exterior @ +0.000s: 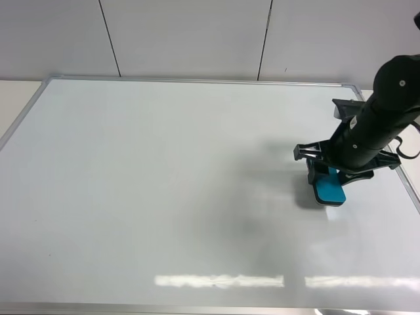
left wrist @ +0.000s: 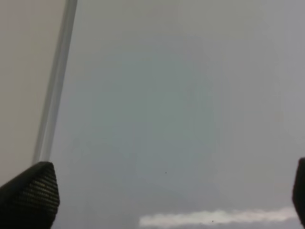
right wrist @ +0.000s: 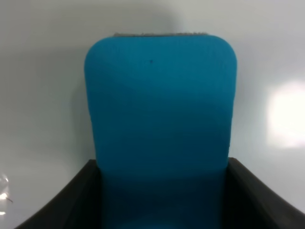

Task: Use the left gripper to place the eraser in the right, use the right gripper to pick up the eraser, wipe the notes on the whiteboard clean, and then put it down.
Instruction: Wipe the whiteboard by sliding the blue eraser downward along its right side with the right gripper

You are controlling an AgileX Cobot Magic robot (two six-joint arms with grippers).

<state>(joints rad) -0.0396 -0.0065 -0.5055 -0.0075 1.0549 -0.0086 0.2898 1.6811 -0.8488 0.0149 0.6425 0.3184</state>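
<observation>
The whiteboard (exterior: 164, 197) lies flat and fills almost the whole high view, a glossy white sheet with a thin silver-grey frame. Its sheen carries a long streak of lamp glare along the near edge and soft grey shadows under the arm. Behind its far edge stands a pale wall (exterior: 190, 36) split by dark vertical seams.

The right gripper (exterior: 326, 176) is matte black, a jointed arm ending in a wide bar, and it stands over the right part of the board. The eraser (exterior: 329, 190) sits directly beneath it, pinched between its two short fingers and held a little above the board. In the right wrist view the eraser (right wrist: 159, 119) is a smooth teal rounded rectangle with a thin fuzzy grey edge at the end away from the fingers (right wrist: 71, 200), which press against both its sides.

The left gripper (left wrist: 162, 191) is spread wide and empty; its textured dark tips frame bare board, with the frame rail (left wrist: 55, 95) beside one tip.
</observation>
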